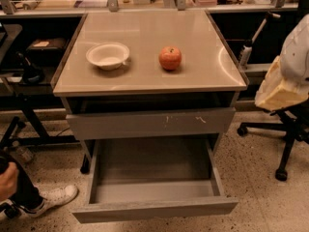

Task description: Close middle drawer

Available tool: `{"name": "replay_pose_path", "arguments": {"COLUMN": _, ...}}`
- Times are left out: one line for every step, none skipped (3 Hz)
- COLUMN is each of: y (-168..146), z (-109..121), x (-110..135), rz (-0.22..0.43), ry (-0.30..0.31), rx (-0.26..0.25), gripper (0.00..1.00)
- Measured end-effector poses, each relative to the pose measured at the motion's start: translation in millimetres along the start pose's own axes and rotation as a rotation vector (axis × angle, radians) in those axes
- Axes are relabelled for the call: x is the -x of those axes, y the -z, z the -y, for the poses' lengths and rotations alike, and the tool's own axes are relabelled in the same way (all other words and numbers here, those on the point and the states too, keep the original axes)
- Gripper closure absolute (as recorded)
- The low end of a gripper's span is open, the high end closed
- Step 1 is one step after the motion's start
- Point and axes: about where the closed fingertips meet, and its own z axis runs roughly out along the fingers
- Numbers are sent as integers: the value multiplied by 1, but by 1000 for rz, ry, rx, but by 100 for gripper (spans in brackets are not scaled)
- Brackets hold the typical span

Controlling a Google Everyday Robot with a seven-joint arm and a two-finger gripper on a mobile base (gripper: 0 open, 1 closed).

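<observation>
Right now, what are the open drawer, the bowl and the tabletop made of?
The middle drawer looks like painted metal or laminate: flat matte grey, thin walls. The bowl seems paper or foam: dull off-white, thick rim. The tabletop may be glossy laminate, showing soft reflections. The end effector is partly in view at the right.

White bowl, red apple apart on cabinet top; office chair right, white sneaker left

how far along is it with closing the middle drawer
Nothing looks done yet: the middle drawer is pulled far out, its grey inside exposed under the scratched drawer front. Nothing is in hand: the end effector is partly in view at the right and nothing touches the drawer. Left: the whole push until its front sits flush.
</observation>
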Motion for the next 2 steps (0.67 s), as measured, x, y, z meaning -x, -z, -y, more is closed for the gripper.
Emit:
{"name": "replay_pose_path", "arguments": {"y": -43, "z": -42, "x": -10, "rz": -15, "ry": -35, "rx": 62, "gripper": 100}}
{"name": "replay_pose_path", "arguments": {"y": -105, "z": -87, "x": -20, "rz": -45, "ry": -29, "rx": 175, "gripper": 100}}
